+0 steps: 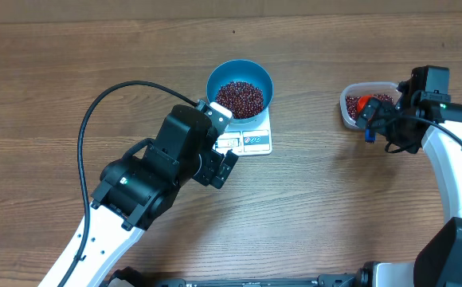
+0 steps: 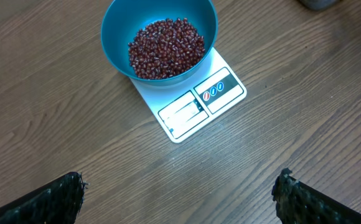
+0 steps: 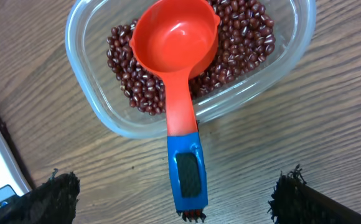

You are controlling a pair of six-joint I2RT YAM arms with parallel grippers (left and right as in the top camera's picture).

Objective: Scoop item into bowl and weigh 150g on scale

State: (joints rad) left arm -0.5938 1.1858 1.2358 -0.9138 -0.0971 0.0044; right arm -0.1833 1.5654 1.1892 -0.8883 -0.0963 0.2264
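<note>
Jaws of left gripper (image 2: 179,199) wide apart, empty, facing bowl (image 2: 115,37) of beans (image 2: 166,46) on scale (image 2: 227,90). Right gripper (image 3: 177,199) likewise spread wide, scoop (image 3: 177,43) in tub (image 3: 84,68), handle loose between jaws.

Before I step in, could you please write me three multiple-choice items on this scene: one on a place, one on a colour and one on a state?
1. Where is the blue bowl in relation to the scale?
A. on top of it
B. beside it, apart
C. under it

2. What colour is the handle end of the scoop?
A. green
B. white
C. blue

3. How is the right hand?
A. shut on the scoop
B. open, clear of the scoop
C. shut on the bowl

Answers:
1. A: the scale's display and buttons stick out from under the bowl.
2. C: the orange-red scoop turns blue at its end.
3. B: its fingers stand wide on both sides of the handle, apart from it.
</note>
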